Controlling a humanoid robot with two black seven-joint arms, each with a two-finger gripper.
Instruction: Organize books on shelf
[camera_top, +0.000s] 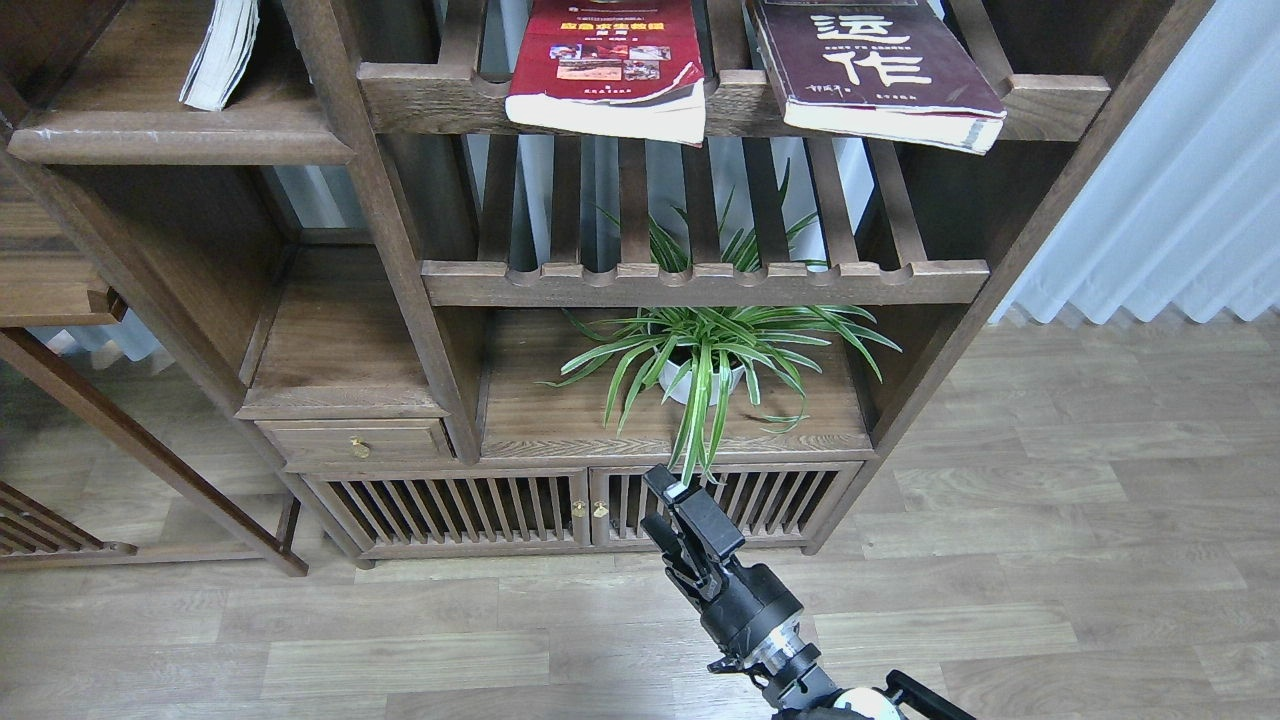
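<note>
The books are in two places. The pale book (222, 52) stands leaning on the shelf (180, 135), the solid brown board at the upper left, with its page edges turned to the front; this seems to be where the books belong. The red book (606, 62) and the maroon book (880, 70) lie flat on the slatted rack (730, 95) to the right, and both hang a little over its front rail. I judge this makes them easy to take from the front edge, but also easy to push off. Two books therefore appear not yet moved to the shelf.

The right tool (672, 510) hangs low in front of the cabinet doors (580, 510), well below the rack, and it carries nothing. Its fingers are dark and seen at an angle, but they are released and open. The left tool is not visible. A potted plant (710, 355) stands under the rack, just behind the tool; a straight rise could brush its leaves.
</note>
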